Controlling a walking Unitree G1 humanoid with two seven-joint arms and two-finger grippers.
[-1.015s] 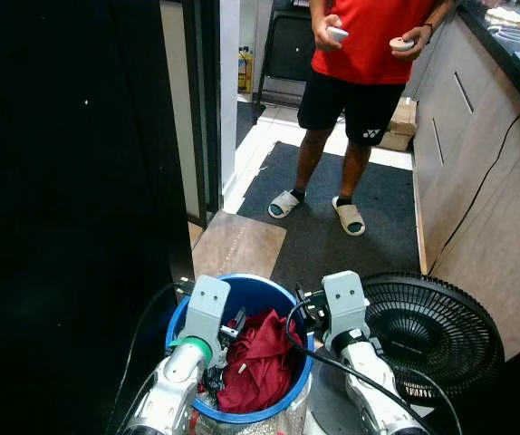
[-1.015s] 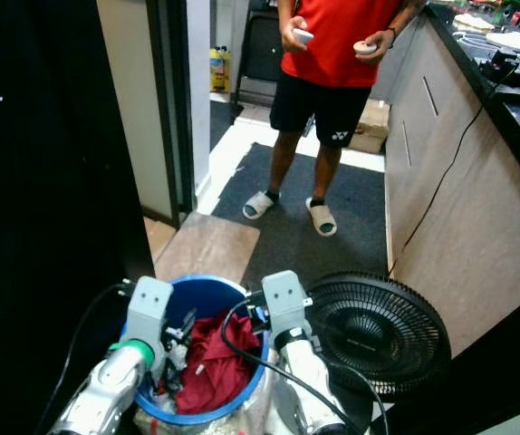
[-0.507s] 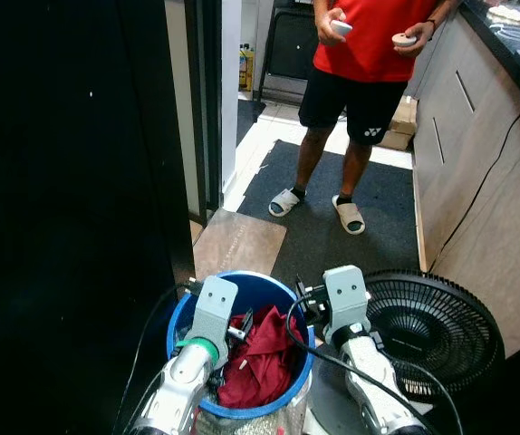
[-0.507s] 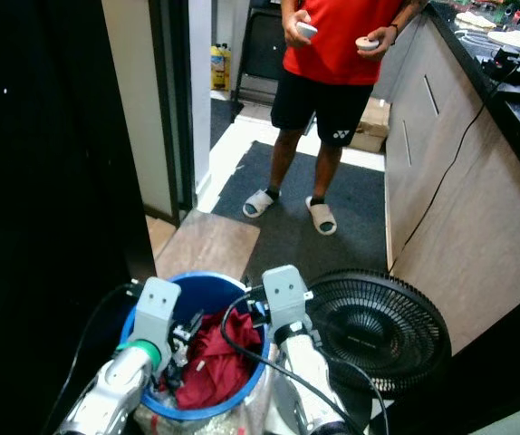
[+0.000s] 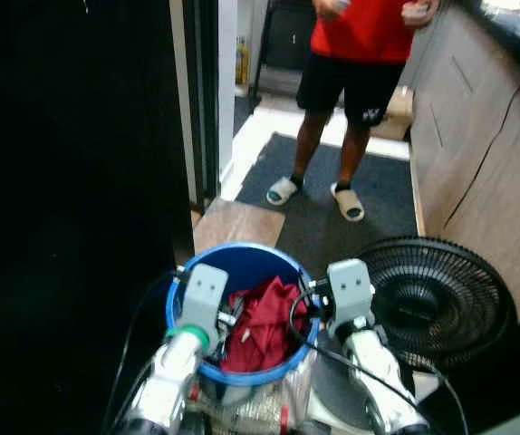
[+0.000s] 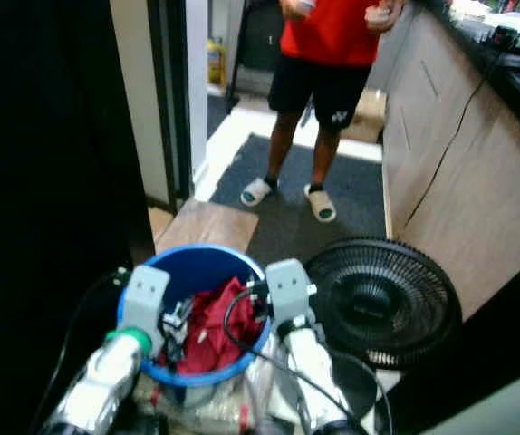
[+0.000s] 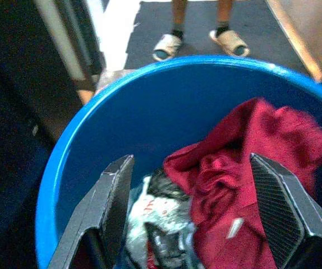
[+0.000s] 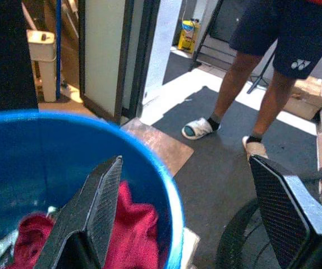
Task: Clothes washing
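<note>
A blue bucket point(image 5: 239, 264) stands just in front of me, between my two arms. A crumpled red garment point(image 5: 265, 318) lies inside it, with a grey-white piece of cloth point(image 7: 154, 206) beside it. My left gripper point(image 5: 228, 319) reaches over the bucket's left rim, open above the clothes point(image 7: 190, 161), gripping nothing. At the bucket's right rim my right gripper point(image 5: 303, 308) is open too; in the right wrist view the rim point(image 8: 169, 188) runs between its spread fingers point(image 8: 96, 204).
A black floor fan point(image 5: 434, 299) lies right of the bucket. A person point(image 5: 361, 54) in a red shirt and sandals stands ahead on a dark mat point(image 5: 328, 195). A dark panel point(image 5: 70, 181) walls the left, wooden cabinets point(image 5: 477, 136) the right. A brown board point(image 5: 237, 225) lies on the floor.
The head camera has moved and the picture is blurred, so the whole scene has shifted. Both grippers stay open at the bucket's rim as before.
</note>
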